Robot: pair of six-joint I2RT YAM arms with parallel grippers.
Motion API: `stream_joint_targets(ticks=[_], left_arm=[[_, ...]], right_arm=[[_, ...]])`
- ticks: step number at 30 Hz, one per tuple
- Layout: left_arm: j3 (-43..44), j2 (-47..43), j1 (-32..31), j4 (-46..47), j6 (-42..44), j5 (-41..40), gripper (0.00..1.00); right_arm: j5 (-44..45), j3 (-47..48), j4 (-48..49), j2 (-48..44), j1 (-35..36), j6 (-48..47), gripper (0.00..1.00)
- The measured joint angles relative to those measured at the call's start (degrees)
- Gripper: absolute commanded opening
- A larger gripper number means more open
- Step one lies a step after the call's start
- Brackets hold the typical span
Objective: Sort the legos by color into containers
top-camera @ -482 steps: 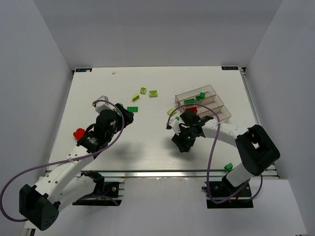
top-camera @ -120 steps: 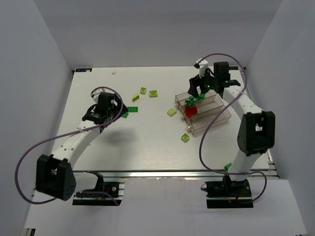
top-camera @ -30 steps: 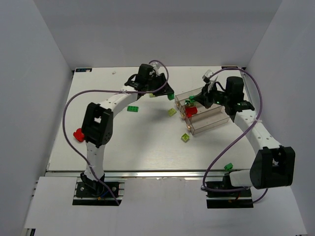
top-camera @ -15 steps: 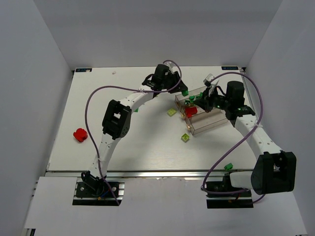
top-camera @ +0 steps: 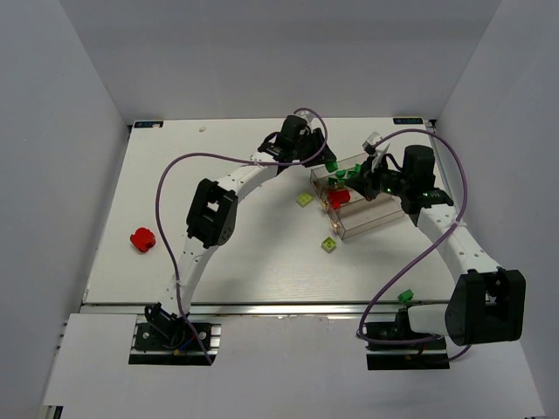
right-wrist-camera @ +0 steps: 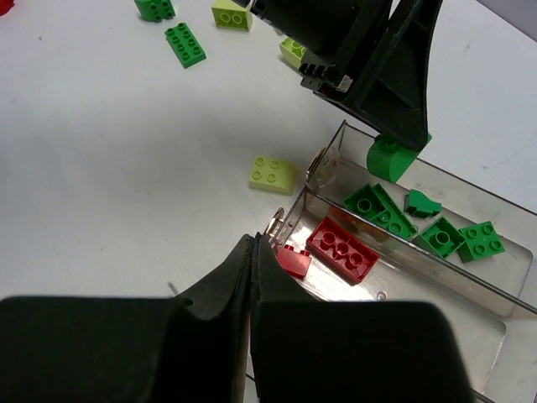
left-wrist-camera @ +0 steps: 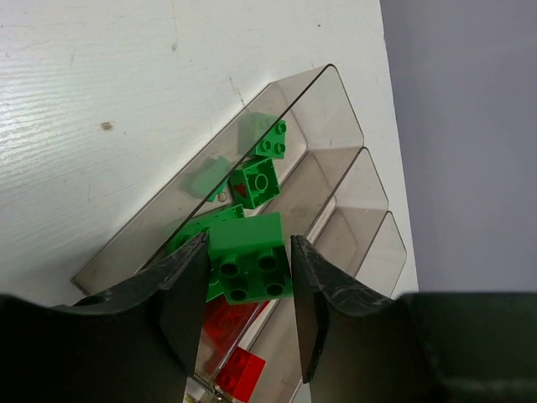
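My left gripper (left-wrist-camera: 245,262) hangs over the near end of the containers (left-wrist-camera: 336,92), a stepped tray of three smoky bins (top-camera: 377,215). A dark green lego (left-wrist-camera: 249,256) sits between its jaws, against the left finger, with a thin gap at the right finger. The top view shows that gripper (top-camera: 330,164) at the tray's left end. Several green legos (right-wrist-camera: 382,210) lie in the far bin, and red ones (right-wrist-camera: 342,249) in the middle bin. My right gripper (right-wrist-camera: 256,241) is shut on nothing, high above the tray.
Lime legos lie on the table left of the tray (top-camera: 304,200) and in front of it (top-camera: 328,245). A green piece (top-camera: 405,297) sits at the near edge, a red one (top-camera: 141,238) far left. More green (right-wrist-camera: 185,44) and lime (right-wrist-camera: 232,13) legos lie behind the left arm.
The left arm carried the green lego rightward to the tray's left end, and its jaws have narrowed. The right arm has moved up and across.
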Motion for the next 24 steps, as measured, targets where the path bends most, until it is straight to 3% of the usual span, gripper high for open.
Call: stream_joint_targets(ticks=[4, 11, 14, 15, 17, 23, 24], left_arm=[[0.00, 0.00, 0.00, -0.81, 0.83, -0.13, 0.70], [0.00, -0.02, 0.00, -1.66, 1.51, -0.55, 0.71], [0.00, -0.46, 0.00, -2.89, 2.56, -2.08, 0.70], [-0.17, -0.85, 0.00, -3.34, 3.17, -3.17, 0.70], [-1.53, -2.62, 0.04, -4.98, 4.74, -5.70, 0.70], [-23.54, -22.86, 1.75, -6.23, 8.17, -16.31, 0.61], [-28.26, -27.56, 2.64, -5.88, 8.26, -17.49, 0.60]], right_arm=[[0.00, 0.00, 0.00, 0.00, 0.00, -0.04, 0.00], [-0.07, 0.00, -0.09, 0.00, 0.00, -0.20, 0.05], [-0.31, 0.07, -0.24, 0.20, 0.00, -0.48, 0.20], [-0.61, 0.20, -0.31, 0.46, 0.00, -0.66, 0.29], [-1.51, 0.72, -0.59, 1.60, 0.00, -1.11, 0.37], [-2.93, 9.05, -8.46, 10.25, 4.13, -7.08, 0.66], [-2.43, 11.23, -11.02, 12.26, 6.12, -9.01, 0.83]])
